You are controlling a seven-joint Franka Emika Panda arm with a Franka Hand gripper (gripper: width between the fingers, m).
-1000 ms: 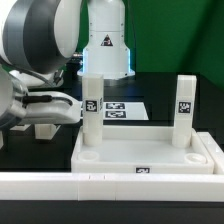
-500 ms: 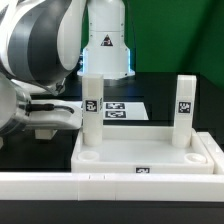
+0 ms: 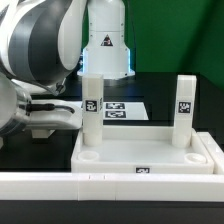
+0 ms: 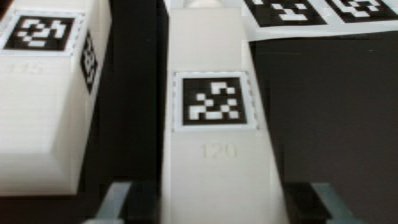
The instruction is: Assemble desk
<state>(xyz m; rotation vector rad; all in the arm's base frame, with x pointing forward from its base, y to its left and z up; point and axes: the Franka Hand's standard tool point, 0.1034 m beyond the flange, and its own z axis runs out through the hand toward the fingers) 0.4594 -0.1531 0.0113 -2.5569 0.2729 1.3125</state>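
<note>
A large white plastic rectangular desk slab [image 3: 140, 146] with a raised rim lies flat across the lower centre and right of the exterior view. Inside its rim two short white block legs stand upright at the far corners, the left upright leg [image 3: 92, 112] and the right upright leg [image 3: 184, 105]. Each shows a small black-and-white square tag to the camera, and a round hollow sits in each near corner. A long white rail [image 3: 60, 186] runs across the bottom of the frame, just in front of the slab. Behind the slab, between the two upright legs, the thin flat white marker board [image 3: 125, 109] lies on the dark table [image 3: 35, 155]. The grey-and-white robot arm [image 3: 35, 50] fills the upper left, its hand low beside the slab, and its fingertips cannot be made out from this side. The wrist view shows what the exterior view hides. A third white block, the lying leg [image 4: 214, 110], rests lengthwise on the table with its tag facing up. The two-finger gripper [image 4: 214, 200] straddles one end of it, with a dark finger [image 4: 121, 200] on either side. The jaws are drawn in close to the leg's sides and grip it. A fourth white block, the neighbouring leg [image 4: 45, 90], lies alongside, separated by a narrow dark strip, and part of the marker board [image 4: 311, 15] shows beyond them.
</note>
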